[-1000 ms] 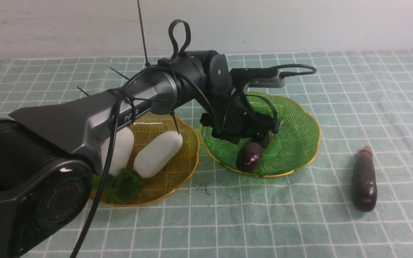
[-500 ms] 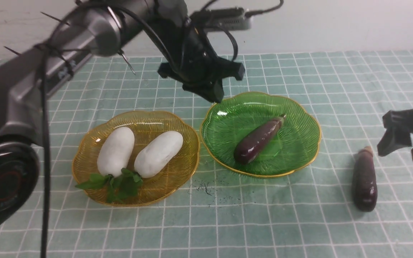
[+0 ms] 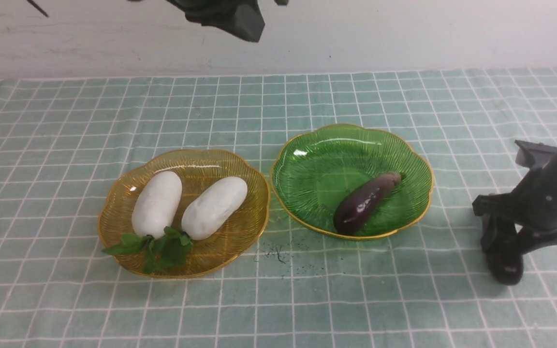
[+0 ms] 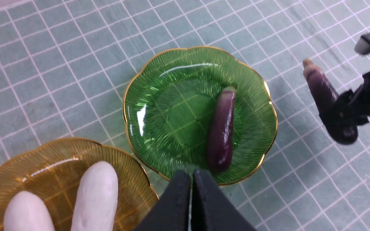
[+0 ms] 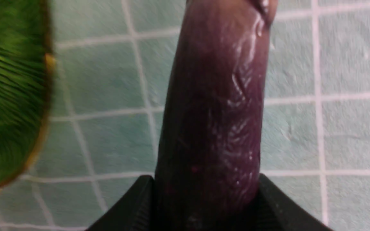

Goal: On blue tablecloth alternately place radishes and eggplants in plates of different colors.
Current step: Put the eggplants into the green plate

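Two white radishes (image 3: 156,203) (image 3: 214,207) lie side by side in the amber plate (image 3: 201,164) on the blue tablecloth (image 3: 65,121). One dark purple eggplant (image 3: 365,203) rests in the green plate (image 3: 327,159). On the cloth to the right lies a second eggplant (image 3: 506,266), and my right gripper (image 3: 503,241) is down over it, with a finger pressed against each side (image 5: 217,112). My left gripper (image 4: 191,175) is shut and empty. It hangs high above the plates, only its tip (image 3: 240,21) showing at the top of the front view.
Dark specks (image 3: 278,253) dot the cloth in front of the gap between the plates. A white wall (image 3: 404,34) runs behind the cloth's far edge. The green plate's rim (image 5: 43,80) is close to the held eggplant.
My left arm let go of the eggplant in the green plate, shut and lifted away upward. The eggplant slid toward the plate's right. My right gripper came down and closed round the second eggplant.
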### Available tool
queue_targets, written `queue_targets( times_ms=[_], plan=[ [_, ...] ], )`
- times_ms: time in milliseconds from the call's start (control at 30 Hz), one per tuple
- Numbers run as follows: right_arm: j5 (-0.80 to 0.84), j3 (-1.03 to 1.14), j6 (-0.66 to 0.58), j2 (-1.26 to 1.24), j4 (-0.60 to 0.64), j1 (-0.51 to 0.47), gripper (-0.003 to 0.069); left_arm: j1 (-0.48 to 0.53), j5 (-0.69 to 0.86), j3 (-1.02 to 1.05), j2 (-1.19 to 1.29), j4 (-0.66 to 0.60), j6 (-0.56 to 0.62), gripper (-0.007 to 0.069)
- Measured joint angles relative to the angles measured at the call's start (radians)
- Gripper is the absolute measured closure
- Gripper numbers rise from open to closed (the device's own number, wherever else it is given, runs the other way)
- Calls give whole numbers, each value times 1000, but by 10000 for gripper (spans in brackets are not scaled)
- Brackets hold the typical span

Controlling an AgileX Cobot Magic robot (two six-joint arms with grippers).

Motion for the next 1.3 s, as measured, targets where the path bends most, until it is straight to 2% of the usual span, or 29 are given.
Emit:
queue_targets(
  times_ms=[100, 200, 333, 467, 633, 700, 800, 867, 967, 1033, 1100, 1200, 1300],
  plan=[
    [19, -122, -60, -25, 161, 36, 321, 0, -1, 185, -121, 22, 2, 632],
    [-2, -183, -90, -16, 244, 91, 321, 0, -31, 340, -205, 46, 1, 632],
    [-42, -264, -88, 33, 299, 162, 321, 0, -110, 533, -343, 99, -10, 632],
    [-61, -375, -58, 152, 313, 254, 321, 0, -145, 698, -475, 141, -71, 632],
    [-60, -516, -23, 327, 319, 323, 319, 0, -151, 782, -587, 140, -93, 632],
    [-57, -551, 19, 360, 312, 328, 282, 0, -148, 799, -623, 143, -108, 632],
    [-40, -567, 76, 366, 280, 328, 168, 0, -139, 825, -681, 158, -125, 632],
    [0, -579, 83, 366, 260, 328, 118, 0, -136, 838, -717, 169, -133, 632],
    [125, -637, 64, 367, 225, 324, 106, 0, -136, 840, -737, 194, -135, 632],
    [191, -692, 52, 365, 202, 318, 145, 0, -136, 840, -738, 204, -135, 632],
    [213, -732, 46, 324, 152, 307, 260, 0, -136, 840, -738, 206, -135, 632],
    [229, -742, 51, 178, 59, 293, 522, 0, -136, 840, -738, 209, -142, 632],
    [236, -747, 68, 28, 2, 291, 630, 0, -136, 840, -738, 210, -151, 632]
  ],
)
